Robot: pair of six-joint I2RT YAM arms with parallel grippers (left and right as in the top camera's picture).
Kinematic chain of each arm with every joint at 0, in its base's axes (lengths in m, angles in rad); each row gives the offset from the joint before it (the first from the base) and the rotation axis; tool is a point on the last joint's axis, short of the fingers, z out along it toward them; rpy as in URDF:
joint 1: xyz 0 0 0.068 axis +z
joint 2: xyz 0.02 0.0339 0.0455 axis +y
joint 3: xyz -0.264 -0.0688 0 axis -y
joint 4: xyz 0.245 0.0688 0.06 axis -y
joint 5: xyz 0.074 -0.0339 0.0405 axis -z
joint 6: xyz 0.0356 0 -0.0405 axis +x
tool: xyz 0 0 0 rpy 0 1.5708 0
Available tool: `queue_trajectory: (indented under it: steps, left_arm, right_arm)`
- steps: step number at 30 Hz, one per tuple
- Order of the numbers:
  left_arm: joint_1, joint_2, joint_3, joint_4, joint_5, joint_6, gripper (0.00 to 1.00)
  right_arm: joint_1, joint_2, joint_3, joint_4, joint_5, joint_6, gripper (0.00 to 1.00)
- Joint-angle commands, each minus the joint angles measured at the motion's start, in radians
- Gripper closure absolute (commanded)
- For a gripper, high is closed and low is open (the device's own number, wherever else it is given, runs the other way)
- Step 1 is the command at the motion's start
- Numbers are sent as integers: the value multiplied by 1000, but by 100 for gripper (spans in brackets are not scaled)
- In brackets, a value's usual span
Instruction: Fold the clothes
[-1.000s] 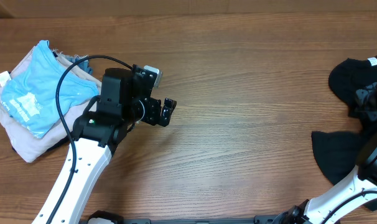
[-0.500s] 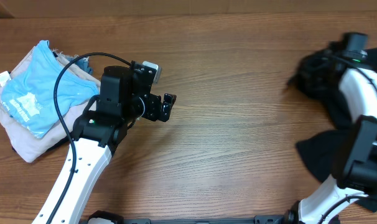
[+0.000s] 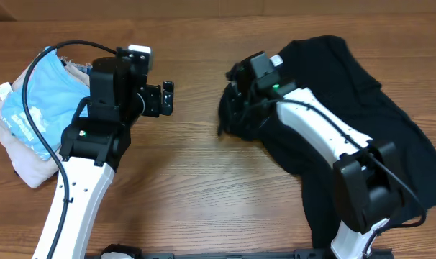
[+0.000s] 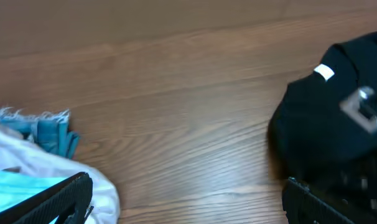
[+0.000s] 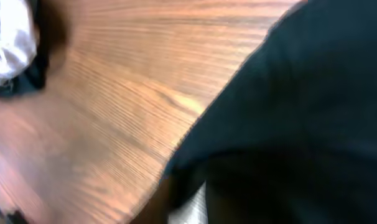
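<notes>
The clothes, a plain black shirt (image 3: pixel 355 108), lie spread over the right half of the table, with one end bunched near the centre. My right gripper (image 3: pixel 236 108) is buried in that bunch and looks shut on the fabric. In the right wrist view black cloth (image 5: pixel 300 112) fills the right half of the frame and drapes over one grey finger (image 5: pixel 190 205). My left gripper (image 3: pixel 167 97) hangs open to the left of the bunch, apart from it. Between its fingers (image 4: pixel 58 196) lies bare wood. The shirt (image 4: pixel 325 130) and its small white label (image 4: pixel 324 73) show at the right of the left wrist view.
A light blue printed garment (image 3: pixel 34 108) lies on a pale beige-pink one (image 3: pixel 20 158) at the table's left edge, just behind my left arm. Its frayed blue edge (image 4: pixel 45 127) shows in the left wrist view. Bare wood separates the pile from the shirt.
My right arm has swept from the far right towards the centre, dragging the black shirt out across the table. My left arm has shifted a little up and left, still open.
</notes>
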Motion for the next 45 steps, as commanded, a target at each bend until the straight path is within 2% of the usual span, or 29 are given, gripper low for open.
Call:
queue_trajectory:
  steps: [1, 3, 5, 7, 9, 11, 14, 18, 20, 22, 23, 24, 25, 27, 29, 31, 35, 38, 41, 42, 43, 44, 45]
  left_arm:
    - [11, 15, 23, 2, 19, 2, 0]
    - [10, 37, 23, 7, 102, 2, 0]
    - [10, 77, 23, 14, 195, 2, 1]
    - [-6, 176, 23, 28, 307, 29, 14]
    - [-34, 274, 23, 45, 370, 64, 20]
    - [-64, 364, 23, 60, 409, 103, 19]
    - [-119, 518, 24, 90, 423, 145, 9]
    - [-150, 615, 30, 96, 495, 192, 10]
    - [-169, 638, 30, 100, 509, 215, 20]
    - [-176, 646, 30, 98, 489, 227, 35]
    - [-177, 647, 30, 94, 472, 227, 51]
    - [-174, 647, 30, 82, 421, 222, 81]
    - [-169, 644, 30, 60, 365, 190, 95]
    - [-148, 641, 45, -29, 210, 71, 96]
    - [-109, 639, 72, -146, 131, -16, 96]
    - [-52, 631, 95, -257, 126, -67, 96]
    - [59, 594, 97, -370, 126, -132, 96]
    - [104, 566, 97, -411, 125, -135, 96]
    - [108, 532, 102, -413, 131, -137, 95]
    - [105, 517, 112, -414, 138, -137, 87]
    - [99, 493, 130, -411, 138, -132, 68]
    - [94, 478, 143, -404, 138, -123, 61]
    - [88, 463, 158, -394, 138, -106, 49]
  right_arm:
    - [-20, -69, 16, -6, 131, -100, 59]
    - [-72, -107, 16, -1, 156, -99, 51]
    - [-141, -138, 16, 4, 156, -50, 38]
    - [-267, -156, 16, -30, 157, 60, 37]
    - [-359, -155, 16, -88, 155, 121, 37]
    - [-421, -155, 16, -135, 153, 122, 36]
    - [-497, -155, 16, -207, 152, 102, 33]
    - [-528, -155, 16, -241, 152, 99, 32]
    - [-528, -155, 16, -241, 153, 99, 32]
    - [-528, -155, 16, -241, 153, 99, 32]
    - [-528, -155, 16, -241, 153, 99, 32]
    - [-528, -155, 16, -243, 156, 99, 31]
    - [-528, -155, 16, -248, 167, 99, 31]
    - [-528, -155, 16, -261, 236, 99, 26]
    - [-529, -154, 14, -273, 324, 100, 22]
    - [-532, -150, 9, -276, 373, 106, 21]
    - [-562, -122, -21, -275, 384, 165, 22]
    - [-582, -91, -43, -275, 384, 169, 28]
    - [-603, -56, -70, -279, 427, 220, 28]
    - [-611, -45, -84, -278, 428, 220, 30]
    - [-624, -34, -100, -279, 424, 226, 44]
    - [-634, -26, -111, -283, 424, 245, 59]
    - [-640, -16, -121, -281, 423, 255, 67]
